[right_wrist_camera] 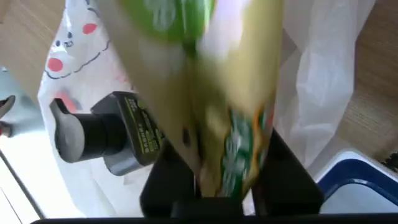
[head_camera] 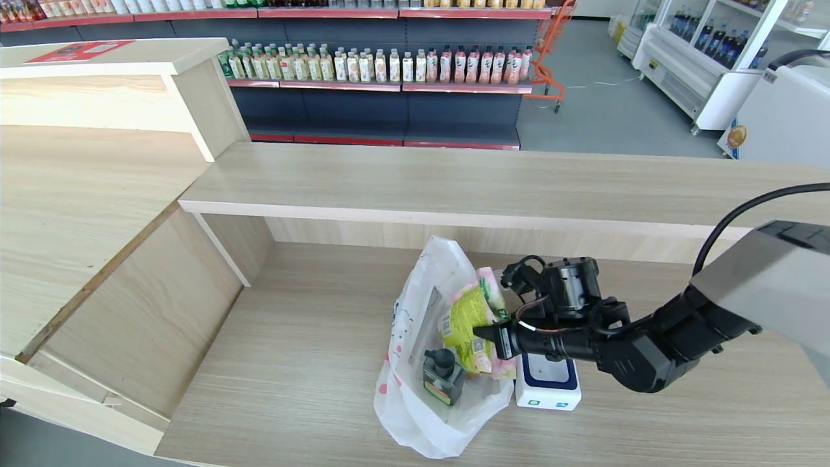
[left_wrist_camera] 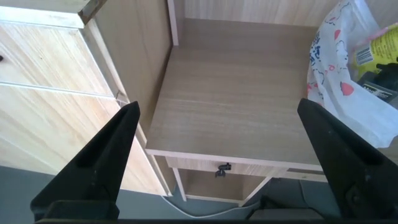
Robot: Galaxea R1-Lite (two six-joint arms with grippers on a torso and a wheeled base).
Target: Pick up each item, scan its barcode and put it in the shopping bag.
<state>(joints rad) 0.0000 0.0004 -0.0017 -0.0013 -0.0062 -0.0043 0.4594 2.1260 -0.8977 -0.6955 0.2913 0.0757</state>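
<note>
Wooden counter point(head_camera: 292, 363) is noted bearing the white shopping bag point(head_camera: 421, 436). Scanner point(head_camera: 548, 389) is seen just beside the bag. Green snack packet point(head_camera: 462, 319) is being released by the right gripper point(head_camera: 483, 332) at the bag's mouth. Dark bottle point(head_camera: 443, 381) is lodged inside. Left gripper point(left_wrist_camera: 214, 111) is seen spread wide above the counter's edge.

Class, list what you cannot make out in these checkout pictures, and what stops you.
Snack packet: right wrist view, print blurred, too near the lens.
Scanner: head view, far part covered by the right gripper and its arm.
Shopping bag: left wrist view, cut off at the edge.
Bottle: head view, label too small.
</note>
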